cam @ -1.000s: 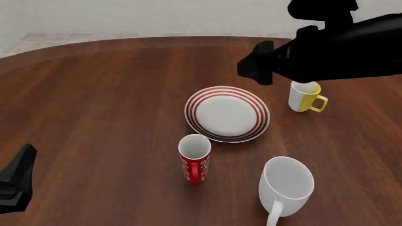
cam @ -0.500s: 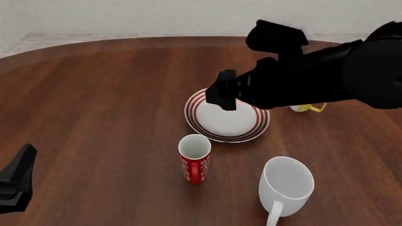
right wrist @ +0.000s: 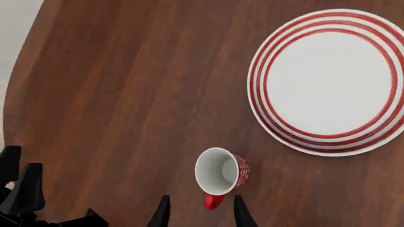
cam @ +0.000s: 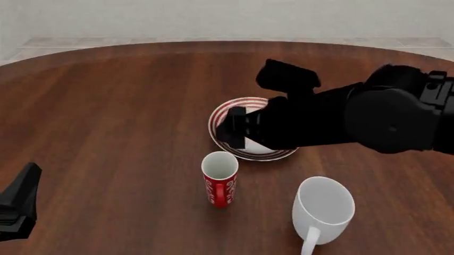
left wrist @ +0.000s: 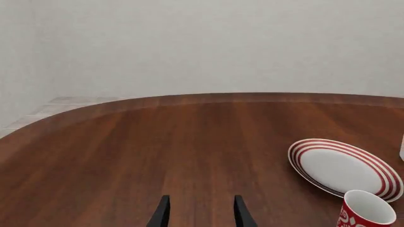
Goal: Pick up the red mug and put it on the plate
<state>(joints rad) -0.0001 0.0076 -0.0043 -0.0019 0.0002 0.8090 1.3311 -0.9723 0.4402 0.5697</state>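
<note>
The red mug (cam: 220,178) stands upright on the table just in front of the plate (cam: 241,103), handle toward the near side. My right gripper (cam: 230,135) hovers over the plate's near-left part, above and just behind the mug, and the arm hides most of the plate. In the right wrist view the red mug (right wrist: 221,172) sits just ahead of the open right gripper (right wrist: 200,215), beside the bare plate (right wrist: 328,85). My left gripper (left wrist: 200,215) is open and empty, low at the near left (cam: 18,207). The left wrist view also catches the plate (left wrist: 344,168) and the mug (left wrist: 366,213).
A large white mug (cam: 322,207) stands at the near right, close to the red mug's right side. The right arm (cam: 383,117) spans the right half of the table and hides what lies behind it. The left arm (right wrist: 19,194) shows in the right wrist view.
The right arm has swung left and toward the near side, from over the yellow-and-white mug to over the plate, and now hides that mug. The left arm and the mugs have not moved.
</note>
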